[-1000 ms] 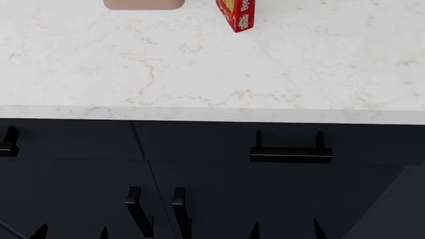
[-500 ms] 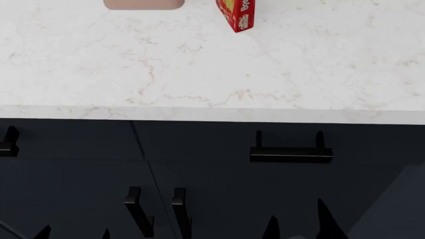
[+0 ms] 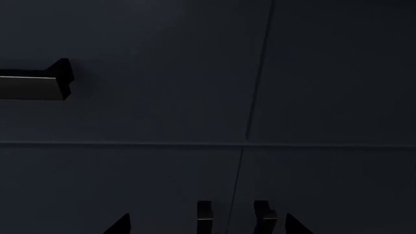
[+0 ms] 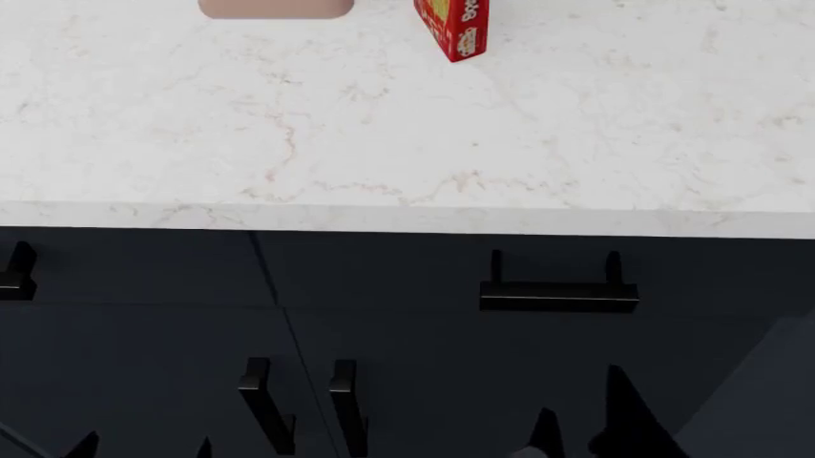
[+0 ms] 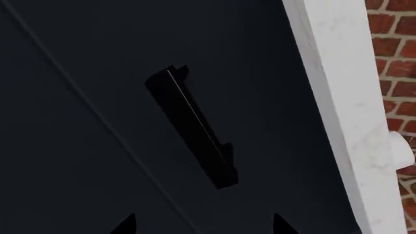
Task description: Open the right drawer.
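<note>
White marble countertop [image 4: 574, 124] spans the top, closed right drawer [image 4: 713, 272] just beneath its edge, black bar handle [image 4: 558, 296] untouched, red box [image 4: 453, 27] far back, right gripper [image 4: 583, 429] below handle, fingers spread, empty, left gripper [image 4: 140, 447] parted, empty

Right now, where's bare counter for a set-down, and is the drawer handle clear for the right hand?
Bare marble countertop from the red box to its front edge. Handle of the right drawer is unobstructed; right hand sits below it. Tighter by the paired door handles.
</note>
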